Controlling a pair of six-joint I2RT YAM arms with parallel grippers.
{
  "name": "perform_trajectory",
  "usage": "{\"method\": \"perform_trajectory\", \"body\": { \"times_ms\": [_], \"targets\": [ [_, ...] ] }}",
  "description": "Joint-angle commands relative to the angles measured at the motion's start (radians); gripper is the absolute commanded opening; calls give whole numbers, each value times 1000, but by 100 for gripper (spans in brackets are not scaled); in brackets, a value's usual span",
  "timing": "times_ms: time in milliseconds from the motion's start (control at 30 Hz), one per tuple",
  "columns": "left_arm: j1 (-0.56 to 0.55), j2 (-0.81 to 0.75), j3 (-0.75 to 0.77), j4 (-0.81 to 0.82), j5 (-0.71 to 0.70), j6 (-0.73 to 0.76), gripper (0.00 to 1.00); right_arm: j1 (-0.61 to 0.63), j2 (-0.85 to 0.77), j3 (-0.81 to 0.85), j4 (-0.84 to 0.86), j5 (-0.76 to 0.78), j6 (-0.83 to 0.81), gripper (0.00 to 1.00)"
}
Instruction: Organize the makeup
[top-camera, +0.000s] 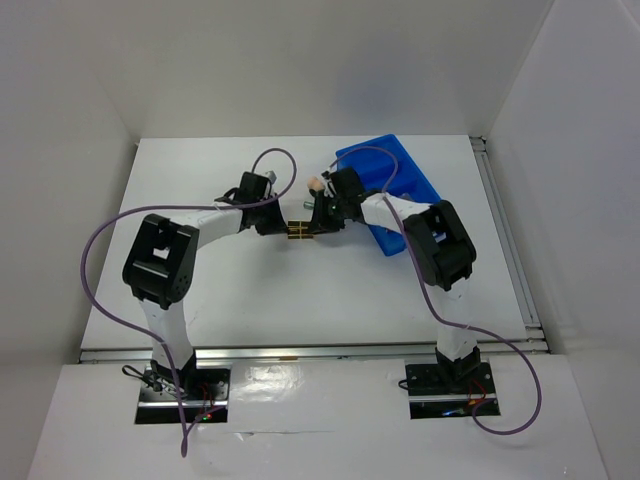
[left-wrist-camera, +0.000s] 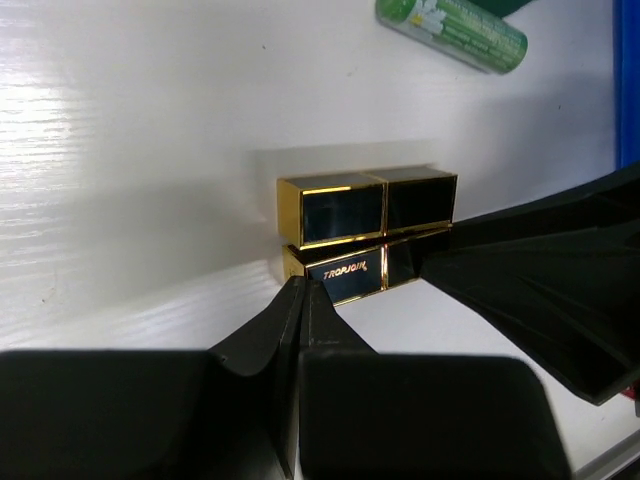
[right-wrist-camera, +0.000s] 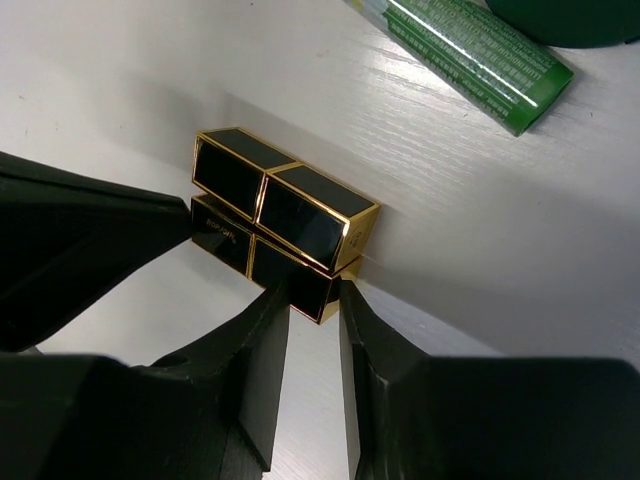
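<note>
We see left gripper (left-wrist-camera: 303, 292) closed tight, right gripper (right-wrist-camera: 314, 300) parted a little, both tips at two black-gold lipstick tubes (right-wrist-camera: 285, 200).

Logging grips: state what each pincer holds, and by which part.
Nothing held: left pincer, shut, and right pincer, slightly open, only sit at the lipsticks' opposite ends.

Robot lab cell: white enclosure walls (top-camera: 60, 120), white table (top-camera: 300, 290)
</note>
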Motion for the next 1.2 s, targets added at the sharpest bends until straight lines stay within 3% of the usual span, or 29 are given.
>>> {"method": "perform_trajectory", "body": {
  "times_ms": [0, 167, 333, 533, 800, 1033, 1100, 1167],
  "targets": [
    [-63, -18, -41, -34, 118, 30, 6, 75, -13, 10, -53, -1, -19, 32],
    [-115, -41, -104, -43, 132, 39, 6, 75, -59, 10, -97, 92, -39, 65],
    [-181, -88, -141, -34, 141, 17, 6, 75, -131, 1, -117, 162, -39, 79],
    [-214, -219, -193, -109, 77, 7, 6, 75, -219, -79, -136, 268, 56, 79],
    [-214, -340, -141, -256, -37, 56, 14, 75, -238, -97, -166, 310, 112, 79],
    [-54, -464, -181, -309, -29, 90, 26, 97, -239, -138, -169, 297, 256, 79],
    [-8, -507, -192, -296, -11, 102, 33, 113, -228, -139, -169, 333, 288, 78],
    [3, -517, -181, -306, -20, 111, 33, 142, -210, -120, -187, 400, 308, 76]
  ]
}}
